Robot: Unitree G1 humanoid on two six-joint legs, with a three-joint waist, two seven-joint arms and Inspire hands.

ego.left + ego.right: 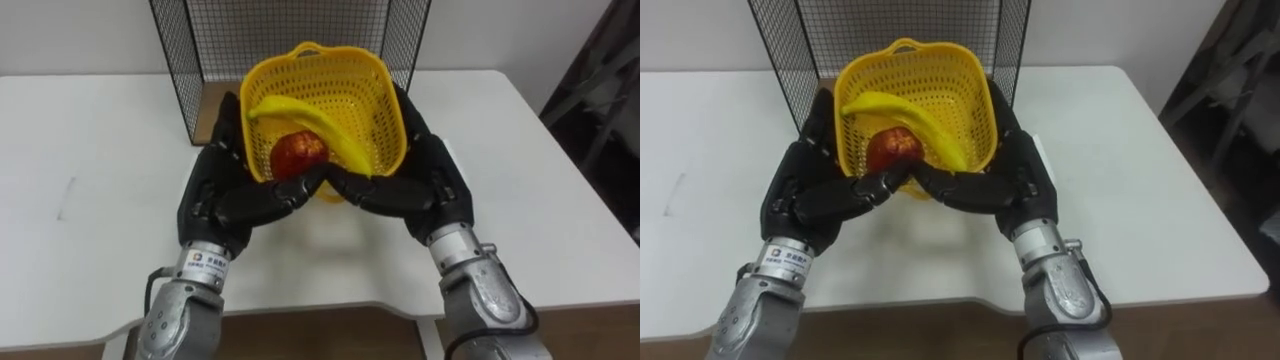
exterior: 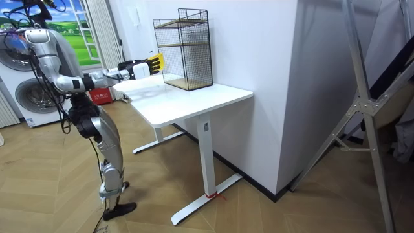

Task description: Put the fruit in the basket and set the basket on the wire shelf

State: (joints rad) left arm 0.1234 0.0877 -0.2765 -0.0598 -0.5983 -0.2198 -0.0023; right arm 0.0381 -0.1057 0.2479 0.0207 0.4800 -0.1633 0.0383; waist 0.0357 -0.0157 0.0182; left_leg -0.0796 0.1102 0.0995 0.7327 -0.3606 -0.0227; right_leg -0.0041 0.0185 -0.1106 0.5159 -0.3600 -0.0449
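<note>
A yellow plastic basket (image 1: 330, 62) is held up between my two hands, just in front of the black wire shelf (image 1: 200, 60). Inside it lie a banana (image 1: 310, 118) and a red apple (image 1: 298, 152). My left hand (image 1: 215, 185) clasps the basket's left side and my right hand (image 1: 430, 180) its right side. On both hands the fingers run along the walls, and the thumbs curl across the near wall and meet. In the room view I stand at the table's long side with both arms stretched out, the basket (image 2: 156, 63) short of the shelf (image 2: 187, 48).
The white table (image 1: 100, 150) spreads to both sides of the hands. The wire shelf stands at the table's back edge against the wall. A washing machine (image 2: 29, 97) is behind me, and a metal frame (image 2: 362, 97) leans at the room view's right.
</note>
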